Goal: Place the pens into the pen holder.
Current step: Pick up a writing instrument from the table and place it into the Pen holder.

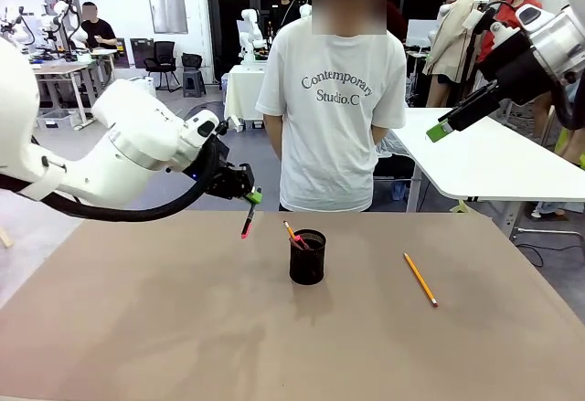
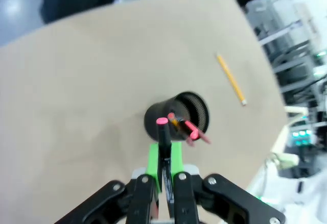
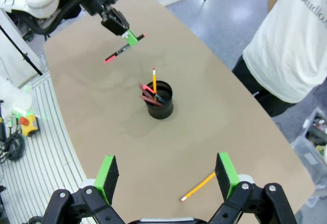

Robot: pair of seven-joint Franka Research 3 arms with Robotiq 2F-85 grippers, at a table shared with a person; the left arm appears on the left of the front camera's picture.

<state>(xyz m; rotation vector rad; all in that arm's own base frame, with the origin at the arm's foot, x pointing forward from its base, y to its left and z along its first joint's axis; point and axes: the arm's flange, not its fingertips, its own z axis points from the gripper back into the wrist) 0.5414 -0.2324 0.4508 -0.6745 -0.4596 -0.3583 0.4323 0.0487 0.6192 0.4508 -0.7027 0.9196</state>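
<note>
Black pen (image 1: 248, 220), pink tip down, near-vertical, clamped in left gripper (image 1: 252, 196) above tan table (image 1: 137, 328), left of mesh pen holder (image 1: 307, 257). Right gripper (image 3: 167, 169) spread wide, raised. Lab room behind, more tables.

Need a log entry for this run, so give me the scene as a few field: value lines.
left tool: shut on black pen, pink end down, held above the table, left of the pen holder in the front view
right tool: open, empty, raised at the right side
pen holder: upright near mid-table, holding an upright pencil and pinkish-red pens
loose pencil: lying flat, right of the holder
person: standing at the far edge
</note>
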